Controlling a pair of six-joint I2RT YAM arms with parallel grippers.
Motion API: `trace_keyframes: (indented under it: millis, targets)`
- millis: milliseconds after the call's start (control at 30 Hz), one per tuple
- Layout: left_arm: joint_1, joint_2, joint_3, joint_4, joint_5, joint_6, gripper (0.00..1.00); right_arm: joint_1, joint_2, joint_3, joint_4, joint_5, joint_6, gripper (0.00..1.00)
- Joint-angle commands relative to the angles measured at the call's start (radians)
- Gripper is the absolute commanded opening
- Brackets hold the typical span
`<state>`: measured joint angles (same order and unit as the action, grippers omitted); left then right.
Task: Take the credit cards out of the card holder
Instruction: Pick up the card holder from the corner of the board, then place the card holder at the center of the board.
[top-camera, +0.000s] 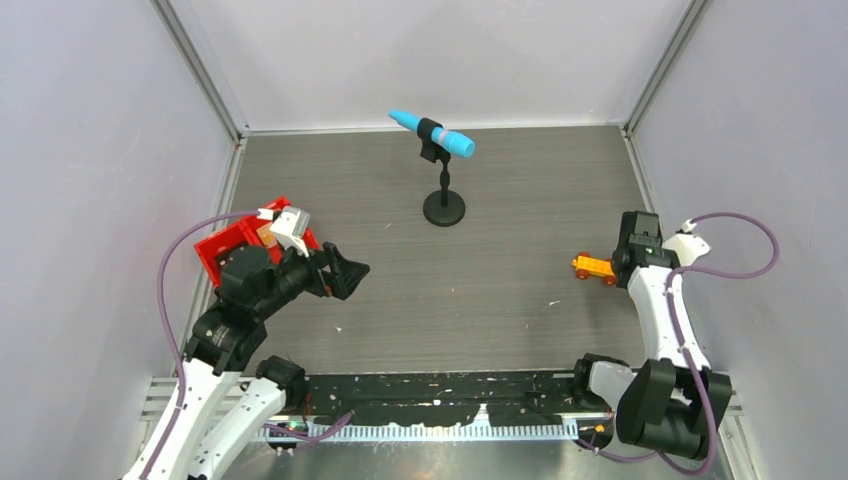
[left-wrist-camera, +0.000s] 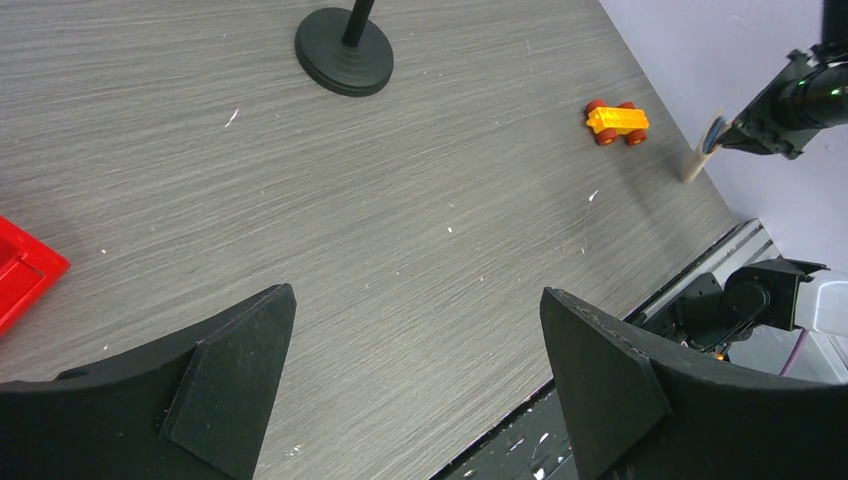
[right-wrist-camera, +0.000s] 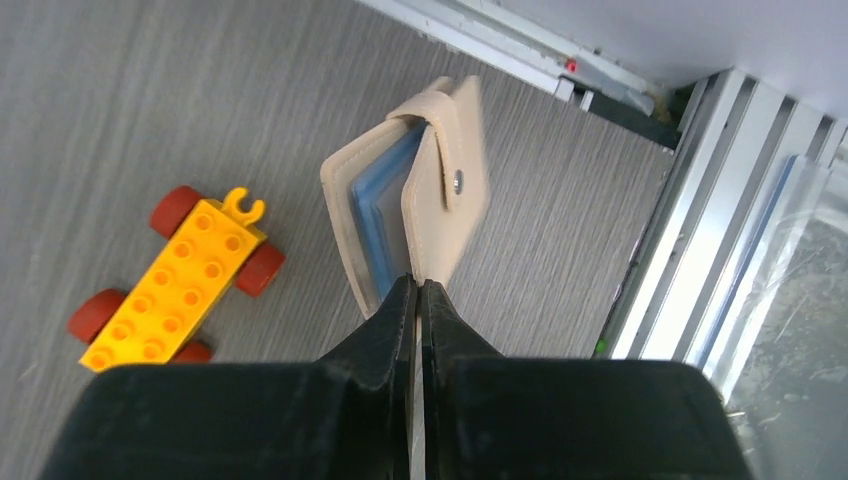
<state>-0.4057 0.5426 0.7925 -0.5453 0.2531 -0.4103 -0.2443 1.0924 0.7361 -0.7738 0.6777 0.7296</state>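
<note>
1. Tan leather does not show from the top camera: the card holder (right-wrist-camera: 462, 150) is hidden there, probably beneath the right arm (top-camera: 660, 300), whose wrist hangs by the right wall just beside the toy brick car (top-camera: 594, 267). Your left claw (top-camera: 345, 272) is spread and empty over the worktop (top-camera: 500, 300), next to the red tray (top-camera: 225, 250). A blue microphone on its stand (top-camera: 440, 150) is well apart at the back.
2. From the left wrist camera, you see the left claw's fingers (left-wrist-camera: 230, 380) gaping with only bare worktop between them. Far across, your right claw (left-wrist-camera: 728, 135) grips the top of the tilted card holder, whose lower end is clear of the worktop near the wall.
3. From the right wrist camera, your right claw is clenched on the edge of one tan cover. Blue-grey plastic sleeves (right-wrist-camera: 378, 200) show between the covers, which gape slightly. You cannot tell whether the tab's stud (right-wrist-camera: 457, 181) is fastened.
4. No credit cards lie out in any view, and none can be made out inside the sleeves. By that, you have the holder in hand and nothing more. Opening it and drawing out every card is left, likely with the left claw brought across.
</note>
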Motion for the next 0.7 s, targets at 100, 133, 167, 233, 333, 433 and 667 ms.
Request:
trace_keyframes:
  millis: [100, 133, 167, 233, 333, 433, 667]
  targets:
    - [-0.004, -0.015, 0.001, 0.009, -0.013, 0.019, 0.97, 0.028, -0.155, 0.19, -0.059, 0.065, -0.102, 0.05]
    - [-0.004, -0.018, 0.001, 0.007, -0.019, 0.02, 0.97, 0.044, -0.165, 0.202, -0.054, 0.06, -0.114, 0.05]
    - [-0.004, -0.021, 0.001, 0.005, -0.026, 0.021, 0.97, 0.056, -0.187, 0.224, -0.048, 0.046, -0.145, 0.05]
    - [-0.004, -0.027, 0.001, 0.0, -0.04, 0.022, 0.97, 0.111, -0.221, 0.248, -0.021, 0.026, -0.197, 0.05]
    - [-0.004, -0.027, 0.004, -0.009, -0.054, 0.022, 0.97, 0.259, -0.266, 0.257, 0.065, -0.026, -0.28, 0.05]
    - [-0.004, -0.011, 0.016, -0.029, -0.063, 0.019, 0.96, 0.387, -0.292, 0.249, 0.117, -0.108, -0.349, 0.05]
    - [-0.004, 0.035, 0.033, -0.118, -0.063, -0.047, 0.94, 0.727, -0.213, 0.174, 0.151, -0.285, -0.413, 0.05]
